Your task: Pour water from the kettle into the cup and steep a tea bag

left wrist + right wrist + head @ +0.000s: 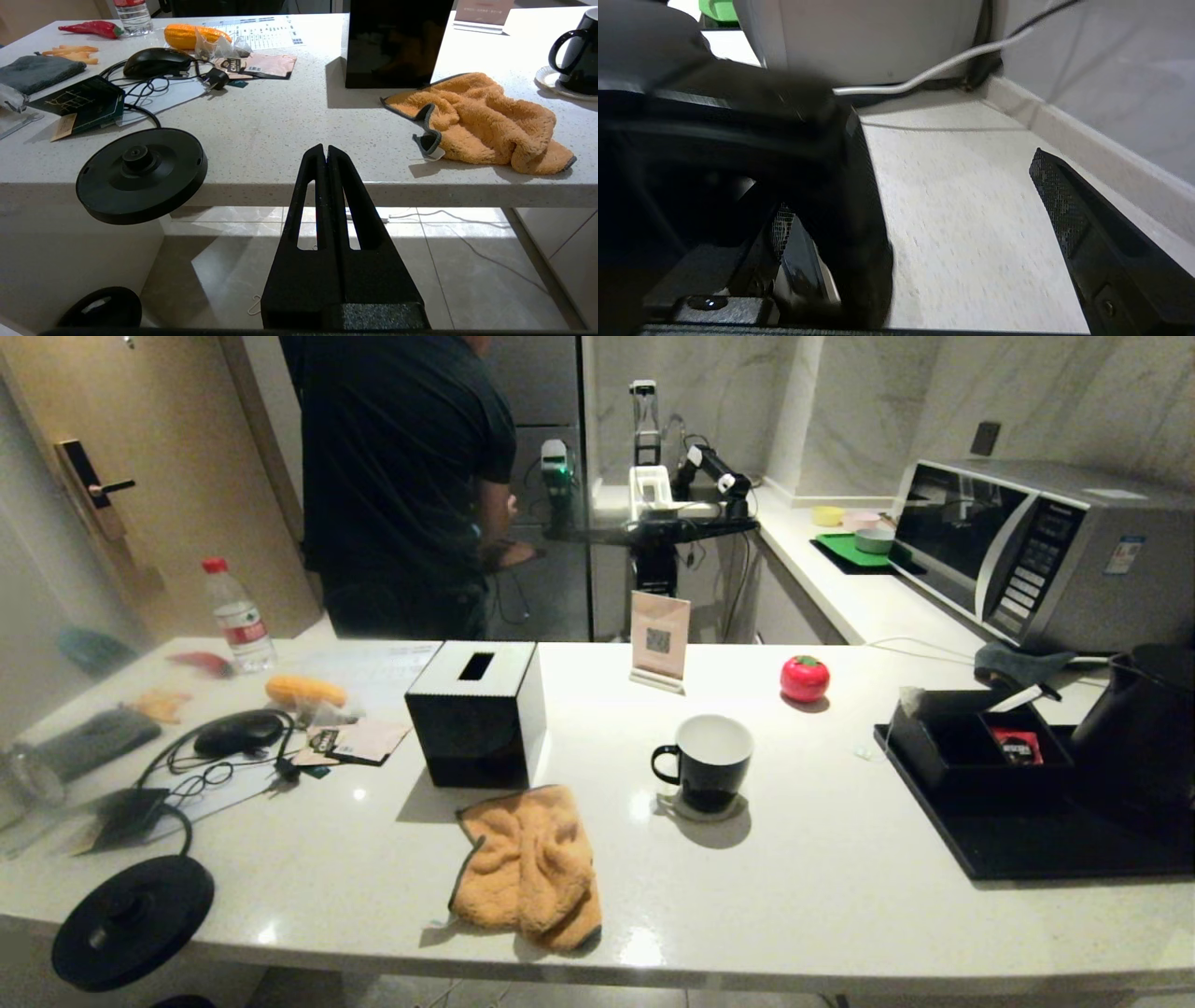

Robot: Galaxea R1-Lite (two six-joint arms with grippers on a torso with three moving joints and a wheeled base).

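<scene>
Countertop (822, 859) of pale speckled stone carries most things in the head view. Taking the cup (711, 763) as the middle of a clock face, it is a black mug with a white inside, upright on a small coaster (674, 805), its handle toward 9 o'clock. At 3 o'clock lies a black tray (1055, 845); the kettle (1144, 733) stands on the tray's far right side, cut off by the picture's edge. A black organiser box (952, 747) on the tray holds a red sachet (1018, 747). At 1 o'clock sits a red tomato-shaped object (804, 678), at 11 o'clock a small card stand (659, 639), at 9 o'clock a black tissue box (478, 714), and at 7 o'clock an orange cloth (529, 868). The kettle base (132, 921), a flat black disc, hangs over the counter's near edge far toward 8 o'clock.

The left gripper (325, 150) is parked above counter height, its 2 fingers pressed together on nothing. The right gripper (952, 205) has its fingers spread wide, the kettle's dark body close against 1 finger; whether they touch I cannot tell.
</scene>
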